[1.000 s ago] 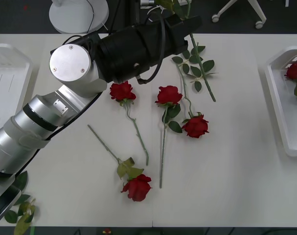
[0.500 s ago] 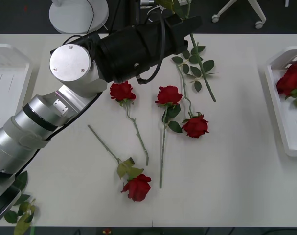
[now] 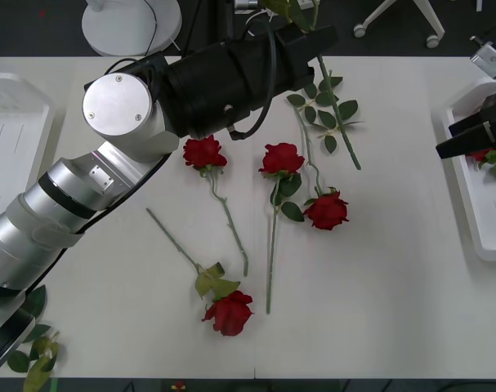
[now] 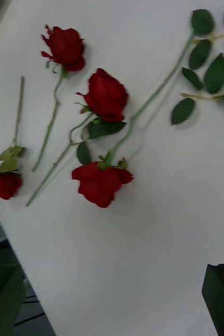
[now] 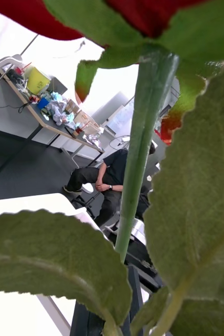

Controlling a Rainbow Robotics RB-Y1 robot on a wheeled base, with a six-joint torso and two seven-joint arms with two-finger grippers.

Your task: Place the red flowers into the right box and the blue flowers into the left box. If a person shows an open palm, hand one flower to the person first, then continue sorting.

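Front view overhead, facing table (image 3: 378,269); right wrist oblique, sharing its red flowers (image 3: 282,158) (left wrist: stem-close).

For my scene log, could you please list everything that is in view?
red roses: four, red, loose mid-table
fifth rose: one, red, in the right box, partly behind the right gripper
leafy stem: one, green, far middle, at the left gripper
leaf sprigs: green, near left corner
left box: one, white, left edge
right box: one, white, right edge
table: one, white
left gripper: black, far middle
right gripper: black, open, over the right box
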